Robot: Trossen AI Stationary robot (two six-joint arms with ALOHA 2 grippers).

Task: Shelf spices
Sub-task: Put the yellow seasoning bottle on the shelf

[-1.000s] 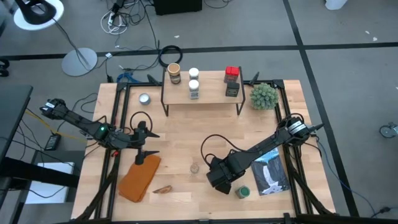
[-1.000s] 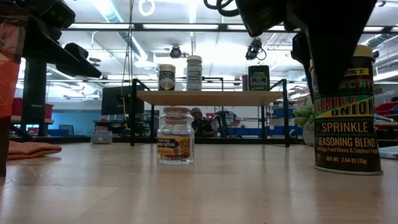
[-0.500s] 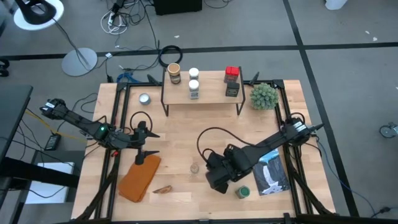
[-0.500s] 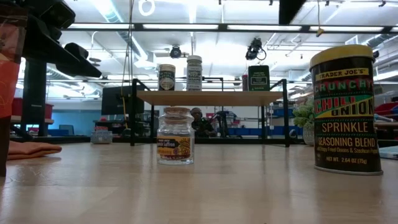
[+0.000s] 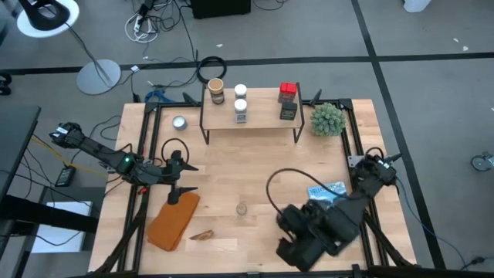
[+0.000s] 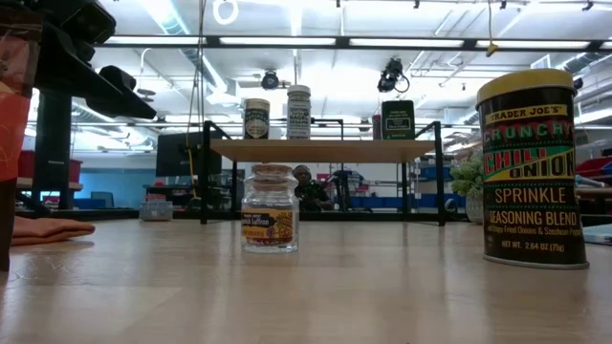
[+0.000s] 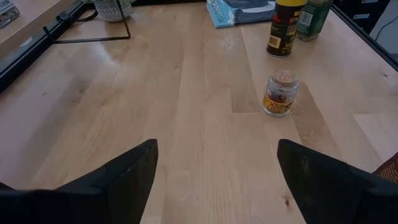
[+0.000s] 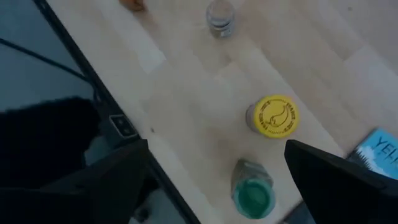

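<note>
The shelf (image 5: 251, 117) stands at the table's far side and carries several spices: a tan-topped jar (image 5: 216, 91), two white-topped jars (image 5: 241, 100), a red tin (image 5: 288, 90) and a dark tin (image 5: 288, 111). A small clear jar (image 5: 242, 208) stands alone on its base mid-table. A yellow-topped tin (image 8: 272, 116) and a green-topped jar (image 8: 252, 196) stand near the near edge, hidden under my right arm in the high view. My right gripper (image 5: 295, 245) hangs open high above them. My left gripper (image 5: 181, 179) waits open at the table's left.
An orange cloth (image 5: 174, 220) and a small brown scrap (image 5: 202, 235) lie near the left gripper. A silver tin (image 5: 180, 122) sits left of the shelf, a spiky green plant ball (image 5: 326, 118) right of it. A blue booklet (image 5: 328, 191) lies at the right.
My right gripper has risen away from the yellow-topped tin, leaving the low view, then swung toward the table's near edge and right. The tin stays standing where it was.
</note>
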